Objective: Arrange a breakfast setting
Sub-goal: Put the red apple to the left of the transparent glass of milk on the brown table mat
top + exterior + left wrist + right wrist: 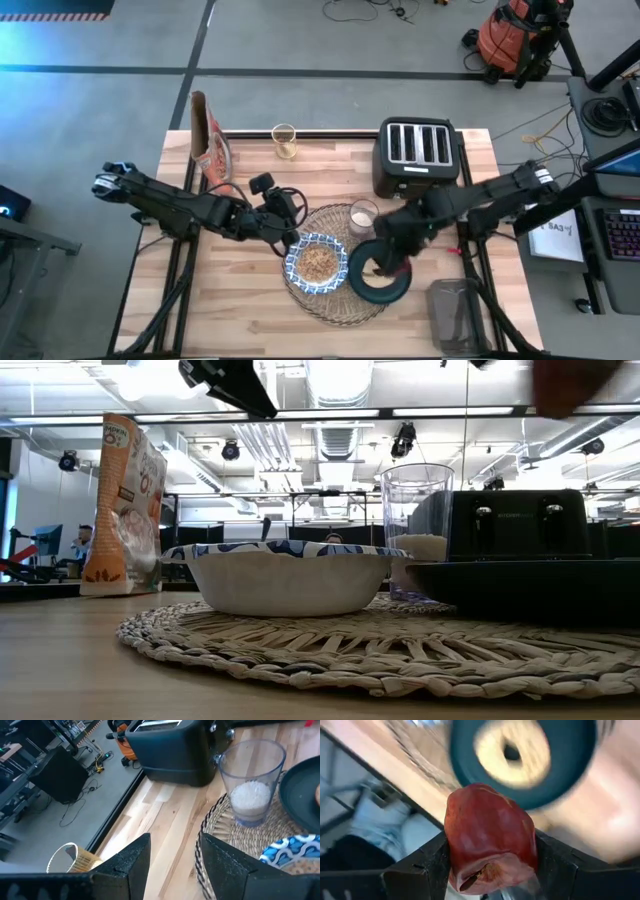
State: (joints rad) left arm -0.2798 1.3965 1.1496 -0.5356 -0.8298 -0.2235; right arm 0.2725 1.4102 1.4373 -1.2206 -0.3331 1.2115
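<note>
The right gripper (pixel 490 870) is clamped on a dark red, rounded, apple-like fruit (pixel 490 840) with a shrivelled, split underside; its two dark fingers (pixel 427 867) press the fruit's flanks. Only the right wrist view shows this fruit clearly. It also shows, blurred beyond it, the dark teal round plate (pixel 570 765) with a pale ringed item (pixel 512 752) on it.

From above, that gripper (pixel 385 262) hangs over the plate (pixel 372 290), which lies on the right edge of the large round woven straw placemat (pixel 335 305). The blue-and-white patterned bowl (pixel 315 262), holding brown cereal, sits on the mat touching the plate. The small clear glass (pixel 362 215) stands at the mat's far edge, near the black four-slot toaster (pixel 418 155).

The left gripper (pixel 172 857) stands partly open and empty, just beside the bowl's left rim. Its wrist view shows white contents low in the glass (pixel 250 780).

The table-level view shows the bowl's (pixel 290 575) plain white outer wall and the orange-brown cereal bag (pixel 125 505) upright behind.
</note>
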